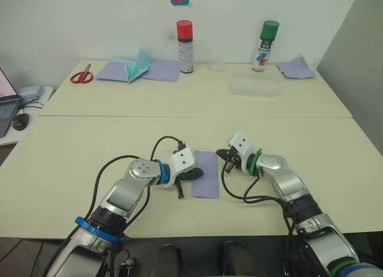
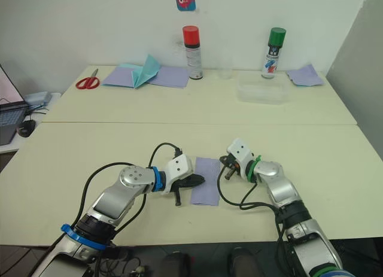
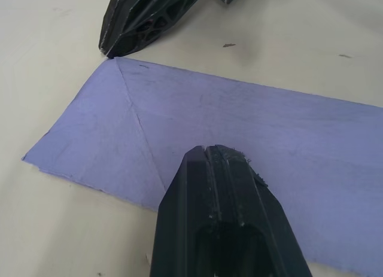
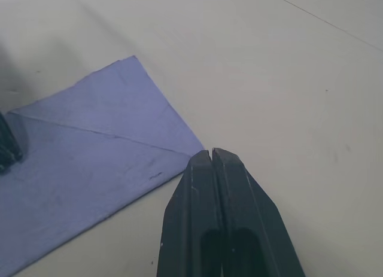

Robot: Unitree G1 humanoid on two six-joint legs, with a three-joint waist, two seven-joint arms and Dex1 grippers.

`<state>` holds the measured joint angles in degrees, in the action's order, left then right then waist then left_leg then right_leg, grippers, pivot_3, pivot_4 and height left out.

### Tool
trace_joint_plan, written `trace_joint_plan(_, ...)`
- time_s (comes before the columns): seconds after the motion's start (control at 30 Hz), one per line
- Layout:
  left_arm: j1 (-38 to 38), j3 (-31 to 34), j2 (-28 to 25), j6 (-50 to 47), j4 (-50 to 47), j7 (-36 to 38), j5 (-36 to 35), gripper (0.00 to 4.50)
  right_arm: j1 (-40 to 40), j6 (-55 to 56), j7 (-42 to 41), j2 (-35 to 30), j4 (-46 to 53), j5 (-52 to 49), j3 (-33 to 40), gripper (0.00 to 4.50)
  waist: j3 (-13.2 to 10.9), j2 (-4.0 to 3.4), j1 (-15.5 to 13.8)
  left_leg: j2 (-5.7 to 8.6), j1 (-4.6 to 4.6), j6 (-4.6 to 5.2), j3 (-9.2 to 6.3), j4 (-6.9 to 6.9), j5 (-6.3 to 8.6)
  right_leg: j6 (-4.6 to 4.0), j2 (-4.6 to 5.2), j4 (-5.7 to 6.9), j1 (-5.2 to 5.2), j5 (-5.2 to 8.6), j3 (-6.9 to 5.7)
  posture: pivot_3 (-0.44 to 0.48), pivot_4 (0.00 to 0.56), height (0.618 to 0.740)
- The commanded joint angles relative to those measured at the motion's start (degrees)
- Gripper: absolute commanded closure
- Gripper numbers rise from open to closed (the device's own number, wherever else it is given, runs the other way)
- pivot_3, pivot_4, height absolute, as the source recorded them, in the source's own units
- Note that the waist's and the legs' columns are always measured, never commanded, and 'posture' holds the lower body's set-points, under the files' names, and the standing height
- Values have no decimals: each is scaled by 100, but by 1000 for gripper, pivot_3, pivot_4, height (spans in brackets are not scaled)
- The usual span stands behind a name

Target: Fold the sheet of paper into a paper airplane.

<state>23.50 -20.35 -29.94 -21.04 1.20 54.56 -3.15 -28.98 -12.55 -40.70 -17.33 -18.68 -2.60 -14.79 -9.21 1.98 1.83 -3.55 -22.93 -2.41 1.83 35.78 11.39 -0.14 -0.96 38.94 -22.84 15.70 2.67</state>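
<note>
Left eye view: sheet of paper (image 1: 206, 174) flat on the near worktop (image 1: 72, 151), folded to a narrow lavender strip. Left gripper (image 1: 195, 174) at the sheet's left edge, tip on the paper. Right gripper (image 1: 225, 154) just off the sheet's far right corner. Well beyond the sheet, at the far wall: red scissors (image 1: 82, 76), teal paper plane (image 1: 139, 66) on lavender sheets, red-capped spray can (image 1: 185, 46), green-capped spray can (image 1: 266, 45), clear plastic tray (image 1: 256, 85).

Left wrist view: left gripper (image 3: 215, 154) fingers pressed together, nothing between them, tip resting on the sheet beside a diagonal crease. Right gripper (image 3: 122, 49) tip touching the sheet's corner.

Right wrist view: right gripper (image 4: 211, 154) fingers closed against each other, gripping nothing, tip at the sheet's corner; diagonal crease running from that corner across the paper.
</note>
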Motion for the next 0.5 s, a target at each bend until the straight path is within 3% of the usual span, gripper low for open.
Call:
trace_joint_plan(0.03, -142, -292, -31, -108, 358, 67, 248, 4500, 183, 73, -120, 10, 119, 78, -117, 4460, 2, 0, 0, 0, 0, 0, -1, 0, 0, -1, 0, 0, 0, 1, 0, 0, 150, 740)
trace_joint_plan(0.5, -31, -291, 11, 15, 546, 111, 302, 4500, 534, 657, -691, -182, 539, 340, -546, 4460, 3, -2, 0, -1, 2, 0, -2, 1, 0, -29, 0, 0, -1, 17, -1, 0, 150, 740)
